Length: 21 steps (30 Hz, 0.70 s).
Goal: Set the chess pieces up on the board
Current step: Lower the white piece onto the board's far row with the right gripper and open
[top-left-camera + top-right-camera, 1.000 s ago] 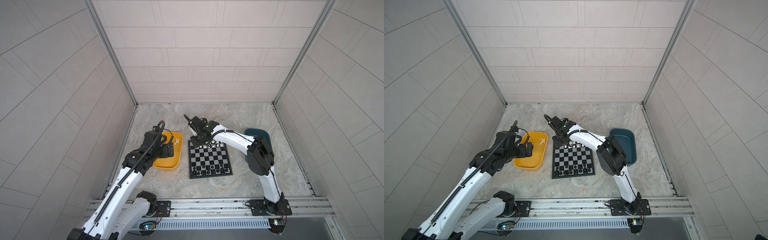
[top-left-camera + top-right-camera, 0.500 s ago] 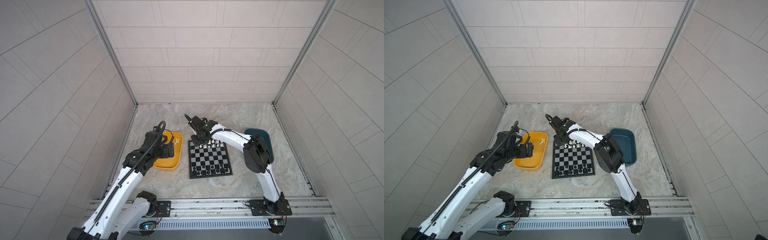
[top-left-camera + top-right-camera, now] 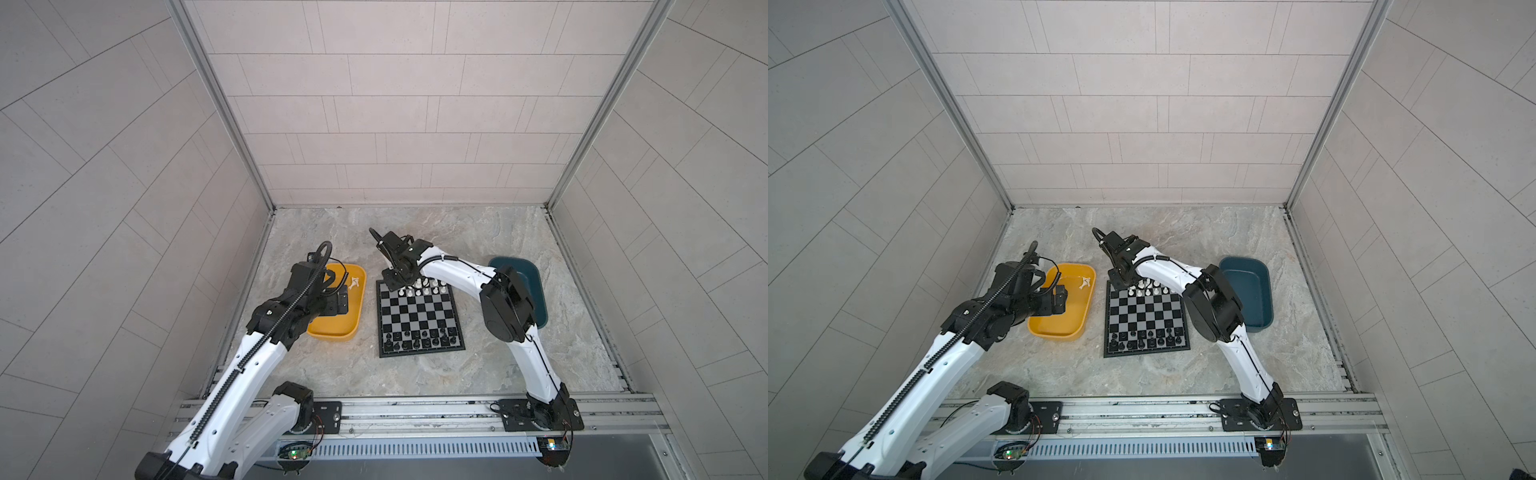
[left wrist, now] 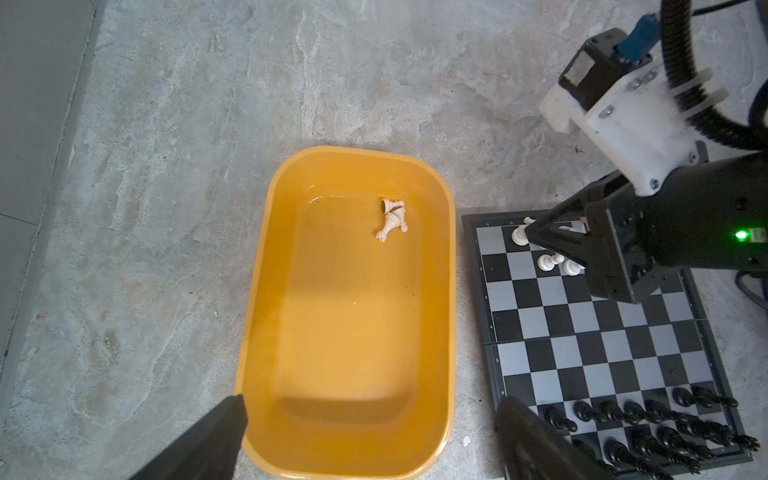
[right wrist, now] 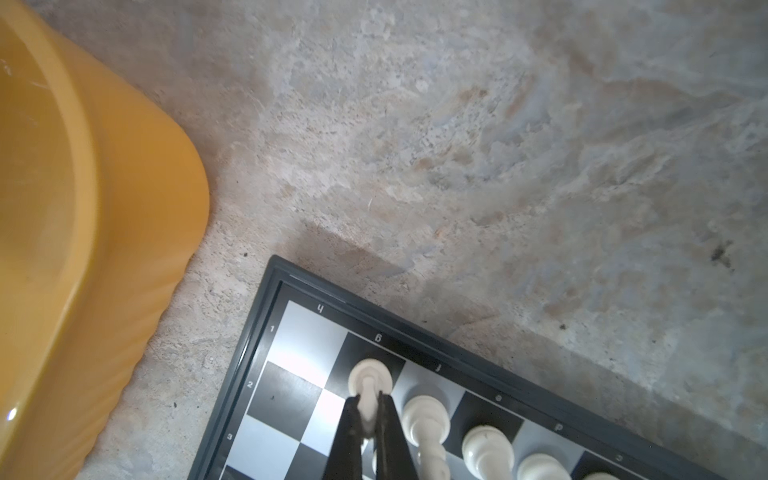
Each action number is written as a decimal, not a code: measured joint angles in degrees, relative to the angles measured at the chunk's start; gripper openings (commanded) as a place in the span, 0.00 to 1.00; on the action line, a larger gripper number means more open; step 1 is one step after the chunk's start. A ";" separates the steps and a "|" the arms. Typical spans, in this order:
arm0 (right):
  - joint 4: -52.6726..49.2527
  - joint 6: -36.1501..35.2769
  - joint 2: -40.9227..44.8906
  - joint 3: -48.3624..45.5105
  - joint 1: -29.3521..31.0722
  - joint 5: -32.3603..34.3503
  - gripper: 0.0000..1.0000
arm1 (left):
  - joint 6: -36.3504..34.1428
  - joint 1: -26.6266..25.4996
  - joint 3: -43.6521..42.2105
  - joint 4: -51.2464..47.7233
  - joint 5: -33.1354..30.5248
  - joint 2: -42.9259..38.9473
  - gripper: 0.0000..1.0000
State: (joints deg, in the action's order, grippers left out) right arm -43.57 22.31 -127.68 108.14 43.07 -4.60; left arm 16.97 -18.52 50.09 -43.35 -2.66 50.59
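The right gripper [image 5: 368, 409] pinches a white chess piece [image 5: 370, 377] between its fingers, on the dark square beside the board [image 5: 266, 316] corner. The left gripper [image 4: 370, 401] is spread wide over the yellow tray [image 4: 266, 249].

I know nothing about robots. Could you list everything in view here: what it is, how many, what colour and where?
board: one, black and light-grey squares, mid-table.
white chess pieces: count unclear, the board's far two rows, partly filled.
black chess pieces: two rows, the board's near end.
loose white pieces: small cluster, lying in the yellow tray.
yellow tray: one, left of the board.
teal tray: one, right of the board.
table: one, grey marbled.
left gripper: black, open, over the yellow tray.
right gripper: black, shut on a white piece, far row, beside the left corner square.
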 measured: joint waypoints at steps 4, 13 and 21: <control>0.00 0.04 -0.07 0.07 0.00 -0.42 0.00 | 0.00 0.00 0.00 0.00 0.00 0.09 1.00; 0.02 0.31 -0.15 0.09 0.00 -0.55 0.12 | 0.00 0.00 0.00 0.02 0.04 0.09 1.00; -1.01 0.44 -0.17 0.55 0.02 -0.92 0.21 | 0.00 0.00 -0.02 0.02 0.07 0.09 1.00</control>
State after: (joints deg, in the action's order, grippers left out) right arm -44.58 22.74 -127.85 108.68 43.09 -5.52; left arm 16.97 -18.52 50.06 -43.33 -2.59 50.68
